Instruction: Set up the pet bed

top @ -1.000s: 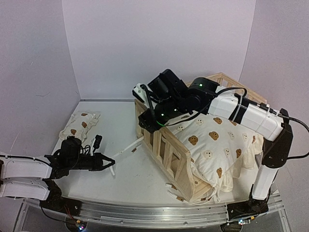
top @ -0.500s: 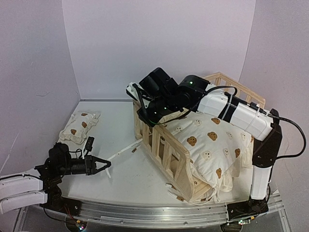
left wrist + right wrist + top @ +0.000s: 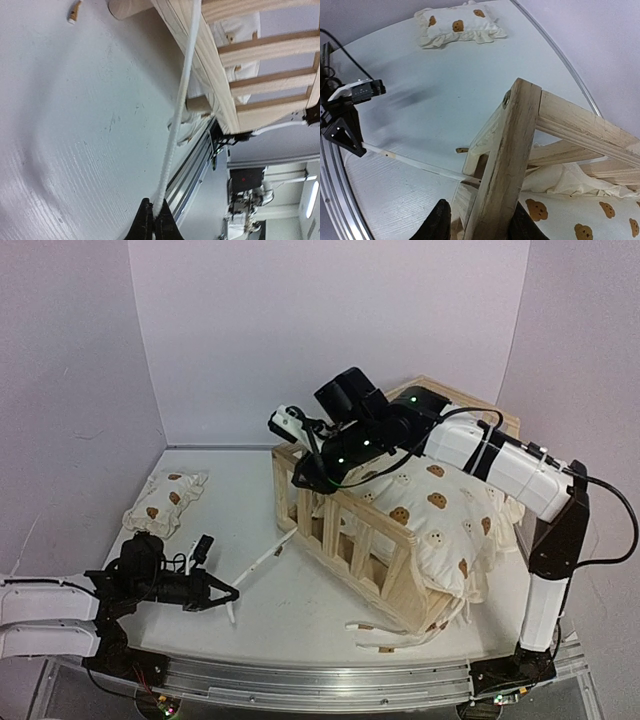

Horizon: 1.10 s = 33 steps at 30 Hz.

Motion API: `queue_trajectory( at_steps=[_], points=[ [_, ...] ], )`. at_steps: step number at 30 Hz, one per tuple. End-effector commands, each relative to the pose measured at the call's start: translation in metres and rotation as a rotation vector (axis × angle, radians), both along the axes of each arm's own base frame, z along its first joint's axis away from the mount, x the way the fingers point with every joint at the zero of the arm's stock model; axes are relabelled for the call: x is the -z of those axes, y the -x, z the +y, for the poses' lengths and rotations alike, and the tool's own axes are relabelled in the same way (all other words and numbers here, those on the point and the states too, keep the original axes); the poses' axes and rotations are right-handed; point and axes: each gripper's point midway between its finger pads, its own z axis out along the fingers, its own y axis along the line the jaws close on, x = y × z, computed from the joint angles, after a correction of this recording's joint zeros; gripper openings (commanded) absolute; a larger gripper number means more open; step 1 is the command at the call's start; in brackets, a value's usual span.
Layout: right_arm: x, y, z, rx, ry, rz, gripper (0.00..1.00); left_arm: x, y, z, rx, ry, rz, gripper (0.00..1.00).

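Clamping the top front rail of the pine frame, near its left corner, with the right gripper, fingers on either side of the wood and touching it, near the middle of the surface. Pinching one long tie with the left gripper at 7 o'clock, fingers pressed together on the cord's end, with the cord running fairly straight up toward the frame's foot.

Looks roughly midway, as a judgement. Done: cushion already inside the frame, at 3 o'clock from centre, but bunched and bulging past the open side, not lying flat. Not done: no fastened ties visible, with a few loose ties trailing out under the front rail at 5 o'clock. Pillow out at 9 o'clock, flat on the surface, well apart from the frame. Probably left: squaring the frame, flattening the cushion, dealing with the ties, bringing the pillow in.

In the way: held tie crossing the bare stretch between pillow and frame, right arm reaching over the cushion and hiding the bed's back corner, loose ties near the frame's feet likely to snag. Around: metal rail along the near edge at 6 o'clock, plain walls close at 12 and 3 o'clock.
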Motion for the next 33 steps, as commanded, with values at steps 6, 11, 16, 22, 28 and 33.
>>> queue_trajectory(
  at_steps=[6, 11, 16, 22, 28, 33],
  points=[
    [-0.006, 0.015, -0.053, -0.552, 0.017, -0.083, 0.00, 0.002, 0.052, -0.076, 0.383, -0.133, -0.139, 0.00],
    [0.002, 0.030, -0.074, -0.579, 0.016, -0.056, 0.00, 0.010, 0.088, -0.106, 0.511, -0.112, -0.155, 0.00],
    [0.001, 0.039, -0.089, -0.561, -0.008, -0.031, 0.00, 0.012, 0.096, -0.127, 0.571, -0.102, -0.172, 0.18],
    [0.017, 0.056, -0.111, -0.528, 0.015, 0.005, 0.00, -0.029, 0.050, -0.099, 0.373, -0.049, -0.328, 0.64],
    [0.011, 0.066, -0.119, -0.525, -0.048, 0.028, 0.00, -0.077, -0.045, -0.068, 0.037, -0.078, -0.551, 0.77],
    [0.008, 0.067, -0.120, -0.508, -0.087, 0.050, 0.00, -0.079, -0.121, -0.079, -0.003, -0.083, -0.681, 0.90]
  ],
)
